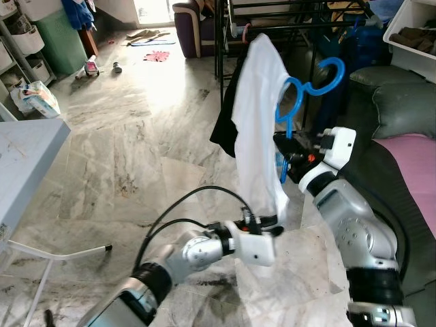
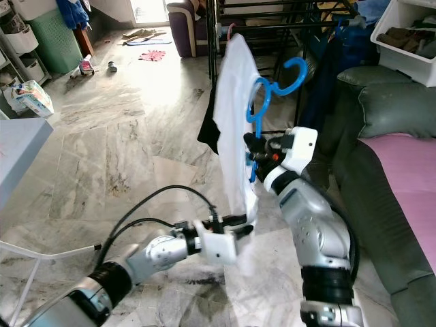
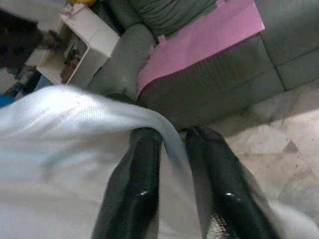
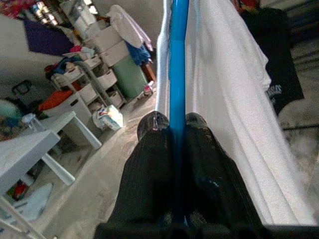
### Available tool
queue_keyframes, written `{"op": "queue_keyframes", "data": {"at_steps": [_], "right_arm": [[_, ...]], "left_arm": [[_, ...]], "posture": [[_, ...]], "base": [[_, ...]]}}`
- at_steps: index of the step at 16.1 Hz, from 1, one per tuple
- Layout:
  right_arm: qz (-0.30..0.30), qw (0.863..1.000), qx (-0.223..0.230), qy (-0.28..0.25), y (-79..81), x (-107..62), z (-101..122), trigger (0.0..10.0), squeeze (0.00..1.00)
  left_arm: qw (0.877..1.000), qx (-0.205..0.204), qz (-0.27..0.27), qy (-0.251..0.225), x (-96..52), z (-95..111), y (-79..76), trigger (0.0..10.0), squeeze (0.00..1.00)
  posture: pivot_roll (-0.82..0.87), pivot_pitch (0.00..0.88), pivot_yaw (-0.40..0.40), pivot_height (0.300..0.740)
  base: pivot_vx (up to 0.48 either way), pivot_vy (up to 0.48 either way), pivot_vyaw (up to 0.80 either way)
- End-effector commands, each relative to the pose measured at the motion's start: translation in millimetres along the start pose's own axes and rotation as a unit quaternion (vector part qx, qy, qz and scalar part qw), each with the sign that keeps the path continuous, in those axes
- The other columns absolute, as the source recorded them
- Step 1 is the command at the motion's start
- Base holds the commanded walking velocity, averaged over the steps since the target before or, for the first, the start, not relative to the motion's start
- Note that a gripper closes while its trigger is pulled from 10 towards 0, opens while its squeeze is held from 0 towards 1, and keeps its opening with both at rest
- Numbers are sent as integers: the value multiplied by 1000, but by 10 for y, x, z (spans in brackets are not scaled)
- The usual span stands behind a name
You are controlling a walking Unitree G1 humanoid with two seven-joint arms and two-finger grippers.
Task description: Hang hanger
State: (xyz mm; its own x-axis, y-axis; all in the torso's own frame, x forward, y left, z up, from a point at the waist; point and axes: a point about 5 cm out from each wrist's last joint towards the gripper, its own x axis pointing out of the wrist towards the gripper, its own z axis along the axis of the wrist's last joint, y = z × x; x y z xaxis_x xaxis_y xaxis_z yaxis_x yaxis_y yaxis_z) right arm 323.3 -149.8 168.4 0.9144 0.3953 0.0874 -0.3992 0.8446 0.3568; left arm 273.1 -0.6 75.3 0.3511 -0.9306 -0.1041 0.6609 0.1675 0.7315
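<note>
On the marble floor [image 1: 136,157] before the drying rack [image 1: 293,27], the right gripper [image 1: 285,151] pinches the blue hanger [image 1: 303,92] (hook free); the left gripper [image 1: 271,228] is partly open around the white shirt [image 1: 255,129] hem. Next: lift hook onto rail.

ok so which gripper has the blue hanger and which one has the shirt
The right gripper is shut on the blue hanger; the left gripper is partly open around the bottom hem of the white shirt draped over that hanger.

1. Daylight from doorway [image 1: 153,10] at back, blown out, glare streak on marble floor [image 1: 129,102]
2. Head views sharp, sofa [image 1: 402,170] side dimmer
3. Left wrist view soft; white shirt [image 3: 60,149] overexposed, blurred
4. Right wrist view: near fingers [image 4: 149,169] soft, background blurred
</note>
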Motion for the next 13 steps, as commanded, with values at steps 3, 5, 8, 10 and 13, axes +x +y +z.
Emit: {"op": "queue_keyframes", "data": {"at_steps": [3, 5, 8, 10, 13], "right_arm": [[30, 996, -89, -13, 54, -85, -46, 10000, 0], [40, 993, -112, -7, 49, -129, -103, 10000, 0], [63, 983, -171, 2, 66, -223, -238, 10000, 0], [79, 974, -211, 9, 63, -294, -310, 10000, 0], [88, 972, -218, 16, -4, -410, -387, 10000, 0]], "left_arm": [[1000, -21, -8, -5, -77, -25, 17, 10000, 1000], [999, -37, 5, -7, -154, -40, 25, 10000, 1000], [997, -57, 41, -20, -319, -30, 59, 10000, 1000], [996, -58, 59, -32, -415, 15, 123, 10000, 1000], [994, -49, 82, -49, -601, 95, 314, 10000, 1000]], "posture": [[-44, 33, 14, 740], [-44, 33, 14, 740], [-31, 39, 11, 740], [-28, 40, 10, 740], [-18, 42, 10, 740]], "base": [[0, 0, 0], [0, 0, 0], [0, 0, 0], [0, 0, 0], [0, 0, 0]]}}
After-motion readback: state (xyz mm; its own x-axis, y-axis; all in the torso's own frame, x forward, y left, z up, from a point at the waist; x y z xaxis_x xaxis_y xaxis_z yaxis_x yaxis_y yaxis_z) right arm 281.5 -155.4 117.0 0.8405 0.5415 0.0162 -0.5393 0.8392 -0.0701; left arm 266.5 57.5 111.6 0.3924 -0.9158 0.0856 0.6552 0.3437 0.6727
